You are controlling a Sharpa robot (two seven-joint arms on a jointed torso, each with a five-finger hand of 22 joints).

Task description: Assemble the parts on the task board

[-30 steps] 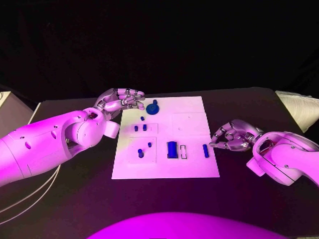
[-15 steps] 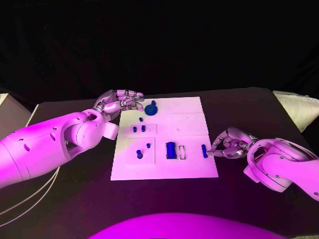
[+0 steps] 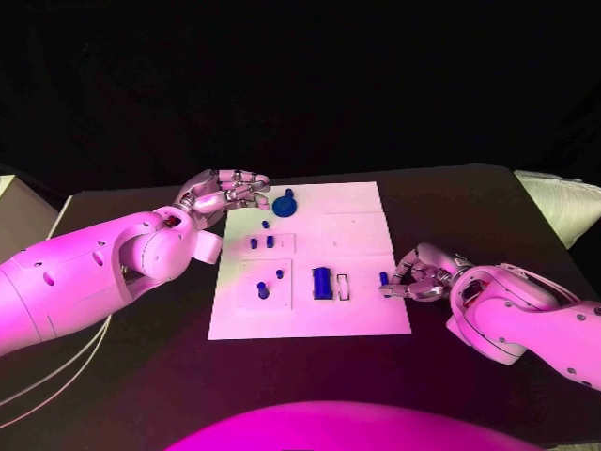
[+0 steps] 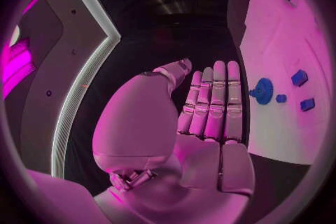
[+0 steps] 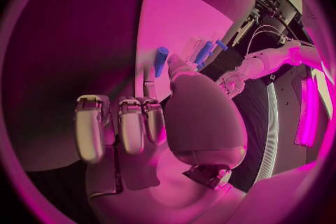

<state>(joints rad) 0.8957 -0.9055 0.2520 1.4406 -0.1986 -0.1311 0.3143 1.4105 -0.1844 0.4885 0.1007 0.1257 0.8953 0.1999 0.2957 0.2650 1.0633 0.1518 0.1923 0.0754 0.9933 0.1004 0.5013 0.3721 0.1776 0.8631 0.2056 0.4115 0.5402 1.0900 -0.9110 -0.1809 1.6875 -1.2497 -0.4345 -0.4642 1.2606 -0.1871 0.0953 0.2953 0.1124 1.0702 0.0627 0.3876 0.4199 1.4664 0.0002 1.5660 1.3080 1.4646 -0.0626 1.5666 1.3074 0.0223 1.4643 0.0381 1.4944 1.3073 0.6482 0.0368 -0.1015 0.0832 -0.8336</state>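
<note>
Blue peg [image 3: 383,278] against right hand [image 3: 420,275], flat white board [image 3: 355,209]

Around the board: bench, side pieces, cables

The dark bench [image 3: 138,357] carries everything. A pale ribbed object [image 3: 561,205] sits past its far right corner, and a pale box-like piece [image 3: 0,221] stands beyond its left edge. Thin white cables [image 3: 37,387] loop across the bench's near left part. Black backdrop [image 3: 300,85] hangs behind the bench.
</note>
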